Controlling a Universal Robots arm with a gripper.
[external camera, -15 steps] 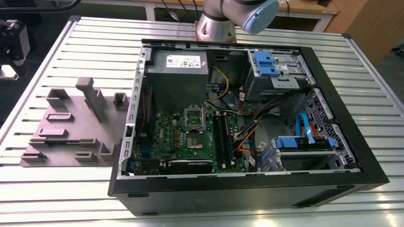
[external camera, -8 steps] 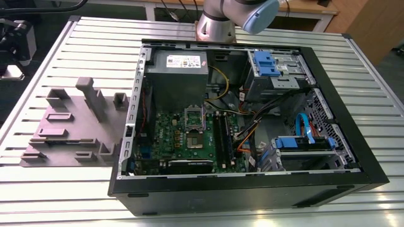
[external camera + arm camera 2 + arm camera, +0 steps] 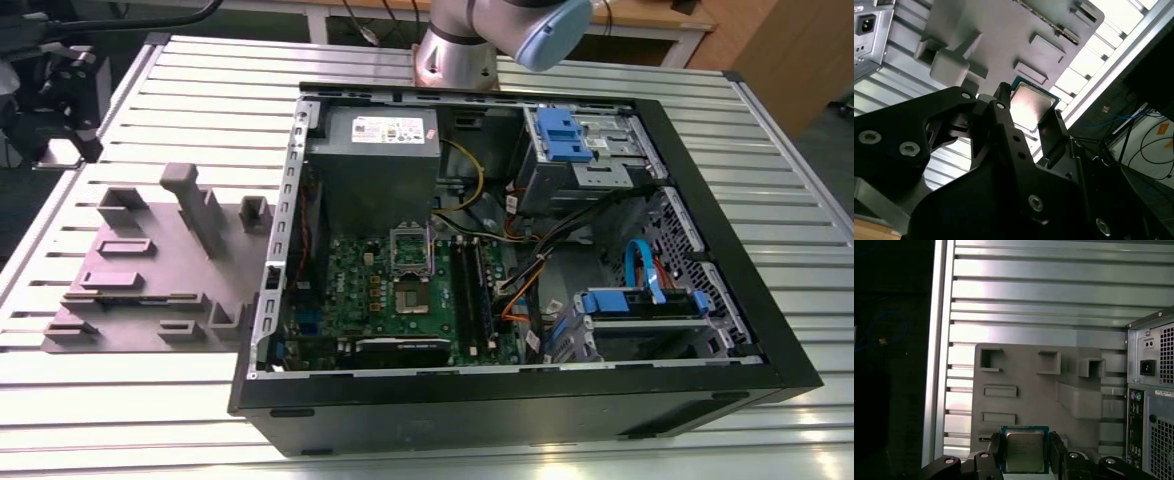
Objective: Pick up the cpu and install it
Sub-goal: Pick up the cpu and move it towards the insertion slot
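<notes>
The gripper (image 3: 1026,456) pinches the cpu (image 3: 1024,446) by 2 edges, over a grey tray (image 3: 1024,367) on the ribbed table (image 3: 1054,290), beside the computer case (image 3: 1152,407).

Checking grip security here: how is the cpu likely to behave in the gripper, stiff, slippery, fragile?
The cpu looks like a flat rigid plate, so it probably won't flex in the gripper. Its glossy metal top hints that it could slip, held only by its edges. Thin and small, it is likely light.

No print is proving readable; the white label (image 3: 387,128) on the power supply (image 3: 374,185) is showing only tiny marks.
</notes>
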